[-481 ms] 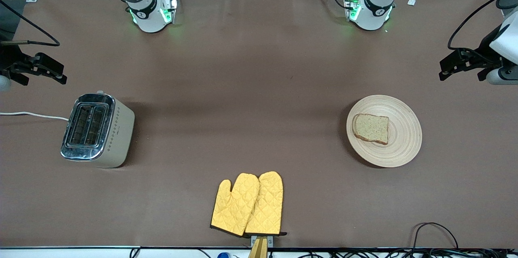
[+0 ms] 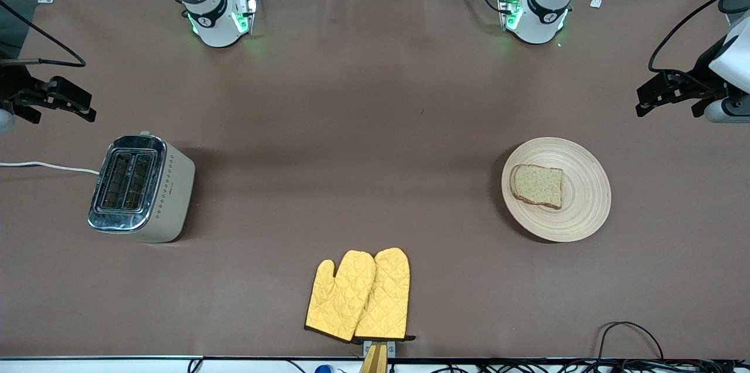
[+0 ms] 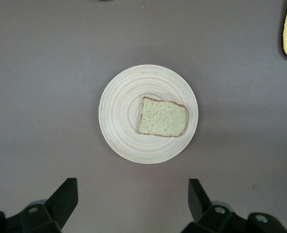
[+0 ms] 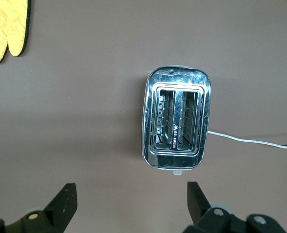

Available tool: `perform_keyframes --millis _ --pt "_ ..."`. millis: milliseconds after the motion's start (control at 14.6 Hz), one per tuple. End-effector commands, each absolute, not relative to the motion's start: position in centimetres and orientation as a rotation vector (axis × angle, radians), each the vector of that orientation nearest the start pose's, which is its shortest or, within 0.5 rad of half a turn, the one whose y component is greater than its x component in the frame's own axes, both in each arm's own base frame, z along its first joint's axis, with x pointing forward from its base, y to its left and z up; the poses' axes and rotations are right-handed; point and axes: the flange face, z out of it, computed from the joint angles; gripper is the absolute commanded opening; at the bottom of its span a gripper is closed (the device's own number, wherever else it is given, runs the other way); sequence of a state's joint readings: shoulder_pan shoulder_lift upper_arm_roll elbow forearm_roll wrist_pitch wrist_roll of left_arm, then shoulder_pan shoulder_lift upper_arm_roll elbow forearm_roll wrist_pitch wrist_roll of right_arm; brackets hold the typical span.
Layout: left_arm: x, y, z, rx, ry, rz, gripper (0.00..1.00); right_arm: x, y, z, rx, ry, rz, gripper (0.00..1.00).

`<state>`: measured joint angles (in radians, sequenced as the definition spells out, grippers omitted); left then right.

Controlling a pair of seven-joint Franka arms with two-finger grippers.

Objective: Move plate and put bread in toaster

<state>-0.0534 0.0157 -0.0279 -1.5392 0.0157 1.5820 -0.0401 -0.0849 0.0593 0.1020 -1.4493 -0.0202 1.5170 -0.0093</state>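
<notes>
Front view showed the bread (image 2: 537, 185) lying on the plate (image 2: 580, 215) at the left arm's end of the tabletop (image 2: 363, 144), with the left pincer (image 2: 650, 101) high above that end, its fingers spread and empty. The toaster (image 2: 140, 188) stood well apart at the right arm's end, where the right pincer (image 2: 76, 106) waited, also spread wide. The left arm was judged nearer for the plate.

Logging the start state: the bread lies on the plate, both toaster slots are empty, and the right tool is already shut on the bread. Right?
Not quite. The right tool is open and holds nothing; the right wrist view shows it over the toaster. The bread lies untouched on the plate, and both slots are empty.
</notes>
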Motion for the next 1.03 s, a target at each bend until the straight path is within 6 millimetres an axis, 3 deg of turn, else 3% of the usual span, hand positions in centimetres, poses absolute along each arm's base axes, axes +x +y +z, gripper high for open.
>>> perform_keyframes --millis 0,137,275,343,549,687,824,961 --pt "57.0 -4.0 61.7 -3.110 0.067 0.002 1.00 56.5 0.3 64.9 -3.168 -0.042 -0.020 1.00" --pt "57.5 -1.9 60.9 -3.122 0.077 0.026 1.00 56.5 0.2 64.9 -3.168 -0.043 -0.020 1.00" --pt "58.5 3.0 58.6 -3.201 -0.027 0.088 1.00 56.4 0.2 64.9 -3.167 -0.040 -0.017 1.00" --pt "59.3 5.6 56.4 -3.262 -0.096 0.138 1.00 56.5 0.2 64.9 -3.167 -0.040 -0.020 1.00" --pt "61.3 13.1 47.5 -3.422 -0.186 0.301 1.00 56.4 0.4 64.9 -3.167 -0.043 -0.018 1.00" --pt "61.9 18.2 38.8 -3.567 -0.253 0.424 1.00 56.4 0.3 64.9 -3.167 -0.043 -0.017 1.00" --pt "62.2 20.1 30.9 -3.691 -0.161 0.471 1.00 56.4 0.4 64.9 -3.165 -0.045 -0.017 1.00" --pt "62.2 21.2 26.4 -3.750 -0.137 0.452 1.00 56.4 0.3 64.9 -3.165 -0.043 -0.017 1.00"
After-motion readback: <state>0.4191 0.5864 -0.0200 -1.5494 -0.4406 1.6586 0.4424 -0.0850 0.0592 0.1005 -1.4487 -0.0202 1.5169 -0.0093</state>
